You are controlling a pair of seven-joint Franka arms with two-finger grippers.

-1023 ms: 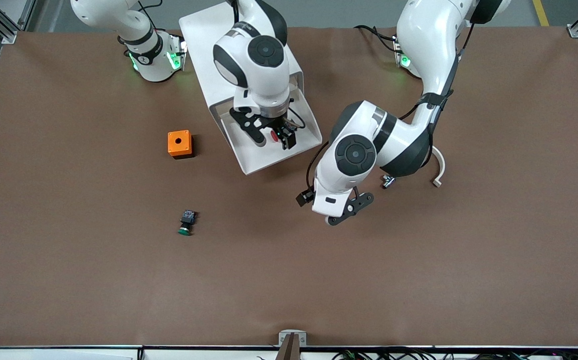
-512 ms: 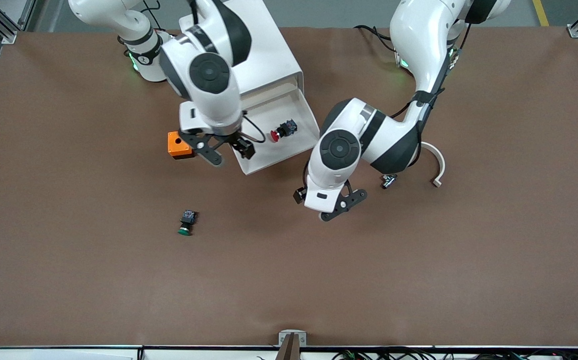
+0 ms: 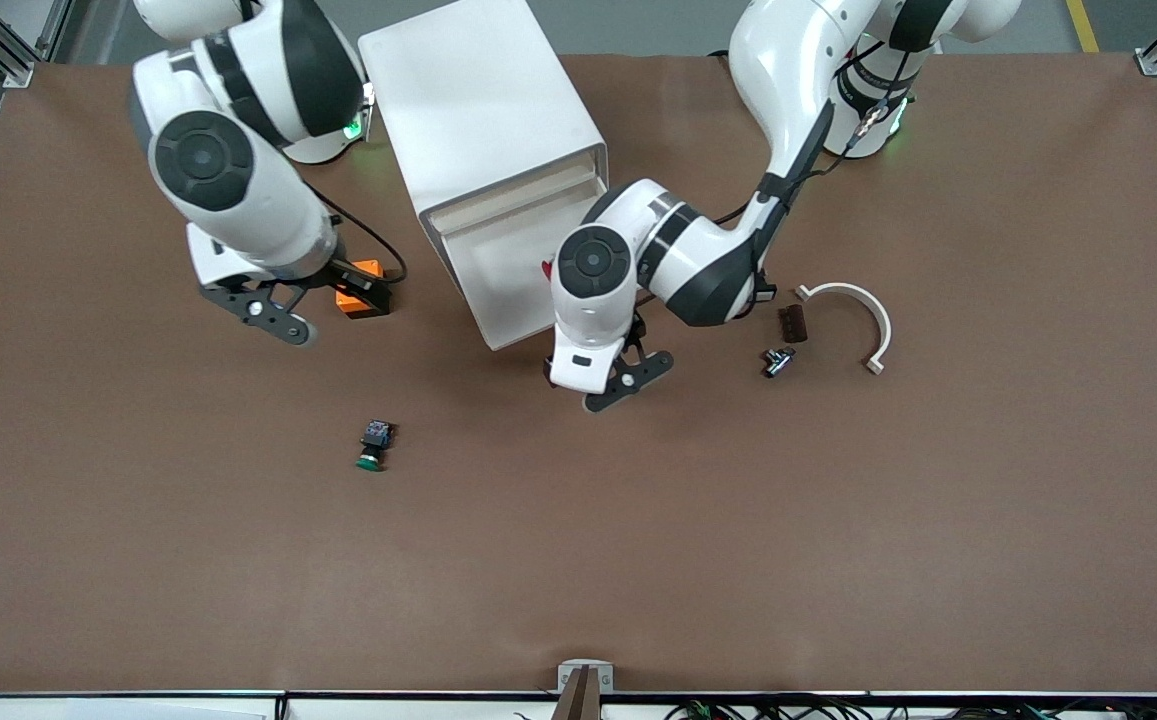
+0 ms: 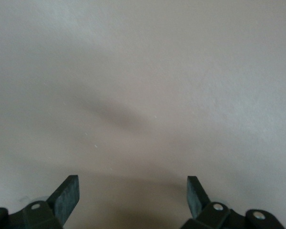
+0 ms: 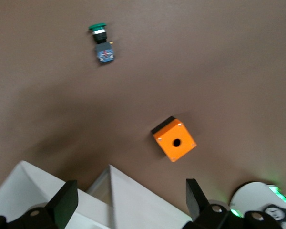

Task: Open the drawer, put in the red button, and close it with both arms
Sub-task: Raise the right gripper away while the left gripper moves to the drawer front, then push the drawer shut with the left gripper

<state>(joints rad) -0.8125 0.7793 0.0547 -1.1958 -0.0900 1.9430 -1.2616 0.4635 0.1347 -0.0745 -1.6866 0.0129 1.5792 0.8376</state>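
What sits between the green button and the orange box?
Nothing; only bare table between the green button and orange box, in the right wrist view.

I'm looking at a brown worktop [image 3: 838, 520] carrying a white cabinet [image 3: 483, 110] between the two arm bases, with an orange box [image 3: 363, 298] sitting beside it toward the right arm's end. A green-capped button [image 3: 372, 446] is lying nearer the front camera than that box. Toward the left arm's end I'm seeing a white curved piece [image 3: 879, 311], a dark small block [image 3: 791, 323] and a small metal part [image 3: 775, 360] lying close together.
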